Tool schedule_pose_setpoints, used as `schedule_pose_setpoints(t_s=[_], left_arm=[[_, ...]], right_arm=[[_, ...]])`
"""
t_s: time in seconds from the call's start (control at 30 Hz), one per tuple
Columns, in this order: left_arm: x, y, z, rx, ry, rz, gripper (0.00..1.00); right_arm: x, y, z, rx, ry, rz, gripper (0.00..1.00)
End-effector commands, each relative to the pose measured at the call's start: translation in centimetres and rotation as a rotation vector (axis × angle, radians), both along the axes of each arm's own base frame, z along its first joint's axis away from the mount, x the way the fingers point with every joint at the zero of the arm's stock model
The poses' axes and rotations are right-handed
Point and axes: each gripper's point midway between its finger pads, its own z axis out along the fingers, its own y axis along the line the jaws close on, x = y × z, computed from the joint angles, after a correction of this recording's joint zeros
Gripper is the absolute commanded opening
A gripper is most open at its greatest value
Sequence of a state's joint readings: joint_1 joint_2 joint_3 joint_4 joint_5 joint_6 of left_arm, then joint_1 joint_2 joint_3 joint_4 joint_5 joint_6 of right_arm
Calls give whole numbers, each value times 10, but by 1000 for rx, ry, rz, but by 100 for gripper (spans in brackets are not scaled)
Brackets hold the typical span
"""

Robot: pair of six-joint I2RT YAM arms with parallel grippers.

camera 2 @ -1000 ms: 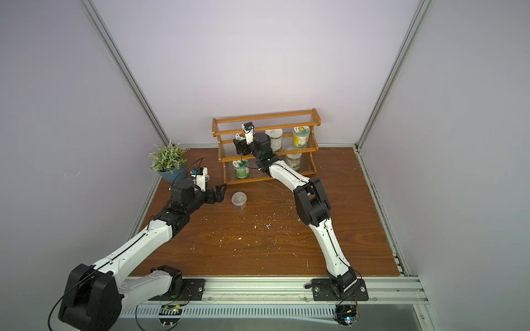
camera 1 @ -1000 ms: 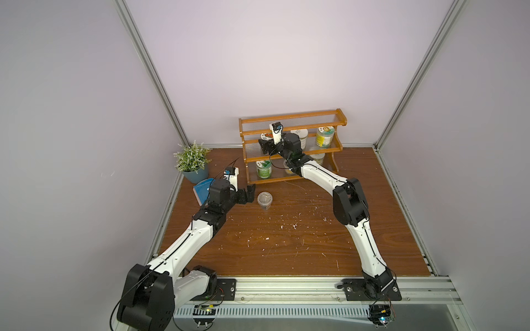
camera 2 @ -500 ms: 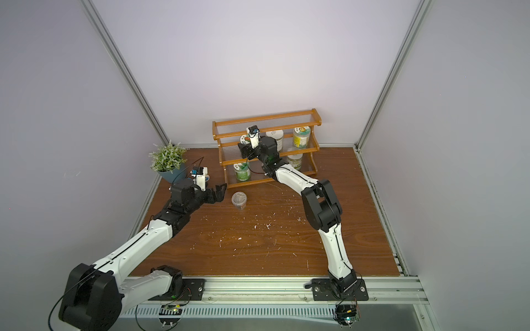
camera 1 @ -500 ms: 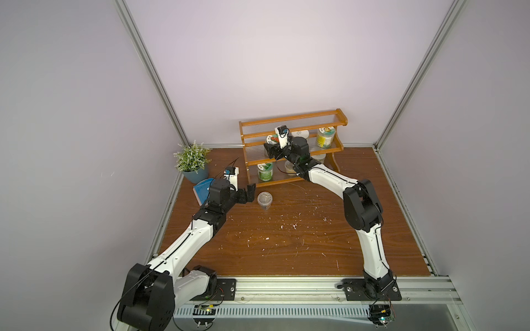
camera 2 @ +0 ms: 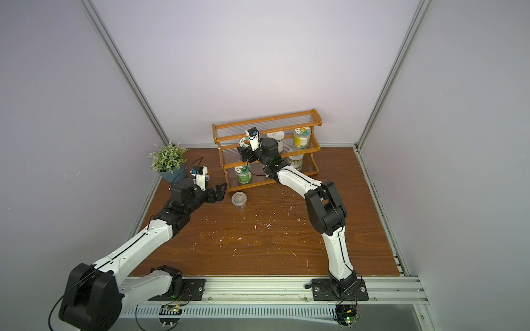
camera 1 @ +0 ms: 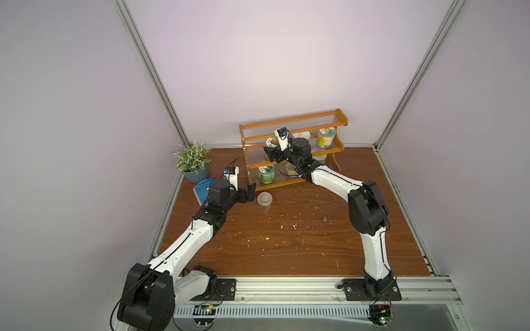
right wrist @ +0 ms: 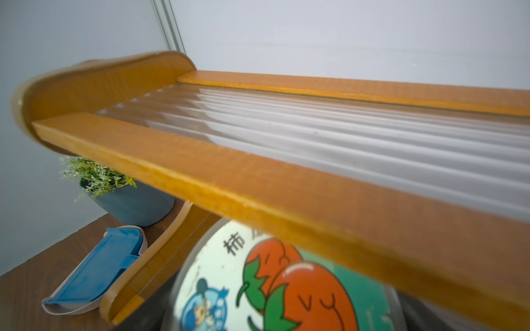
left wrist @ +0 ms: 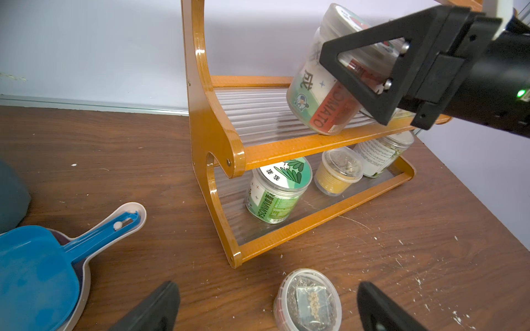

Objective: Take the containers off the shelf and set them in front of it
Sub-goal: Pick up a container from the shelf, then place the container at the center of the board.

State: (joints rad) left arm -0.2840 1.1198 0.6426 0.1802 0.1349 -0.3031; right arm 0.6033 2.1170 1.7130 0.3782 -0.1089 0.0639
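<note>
1. In both top views the shelf stands at the back of the table, upper centre of the frame. The right gripper is at the middle tier, clamped on the tomato jar. A white-lidded jar and a yellow jar stand on that tier to the right of it. Left of centre, the left gripper has its jaws apart and empty, just beside the grey cup standing on the table in front of the shelf.
2. In the left wrist view the tomato jar, upper right, is tilted, with a black finger across its side and its base over the middle tier's front rail. The bottom tier holds a green jar, a yellow cup and a white-labelled jar. At the bottom edge the grey cup sits between the left gripper's fingertips, touching neither. A blue scoop lies lower left.
3. In the right wrist view the shelf's top tier crosses the frame. The tomato jar's lid shows beneath it at lower centre, and a plant pot stands at the left. The jaws cannot be made out here.
</note>
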Motion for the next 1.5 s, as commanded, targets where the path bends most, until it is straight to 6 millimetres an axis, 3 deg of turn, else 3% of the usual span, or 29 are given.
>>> schedule_pose_setpoints(t_s=[0.0,0.3,0.5,0.7,0.93,1.23,1.47], left_arm=[[5,1,15,-14,-40,-1,100],[5,-1,14,-15,-37,-10,100],[5,-1,16,-15,-42,-10,100],[6,-1,17,-15,-43,-11,100],[7,-3,17,-19,-47,-18,100],[8,-4,17,-23,-49,-24,100],[8,-6,17,-37,-51,-32,100]], right_arm=[[-8,7,66,88,-97,26,83],[-16,16,74,72,-75,54,82],[-27,19,60,9,-29,79,82],[-51,5,64,-15,-29,81,82],[-87,-22,53,-70,-7,70,82],[-154,-63,-1,-215,54,36,82],[-178,-84,-46,-187,61,-24,82]])
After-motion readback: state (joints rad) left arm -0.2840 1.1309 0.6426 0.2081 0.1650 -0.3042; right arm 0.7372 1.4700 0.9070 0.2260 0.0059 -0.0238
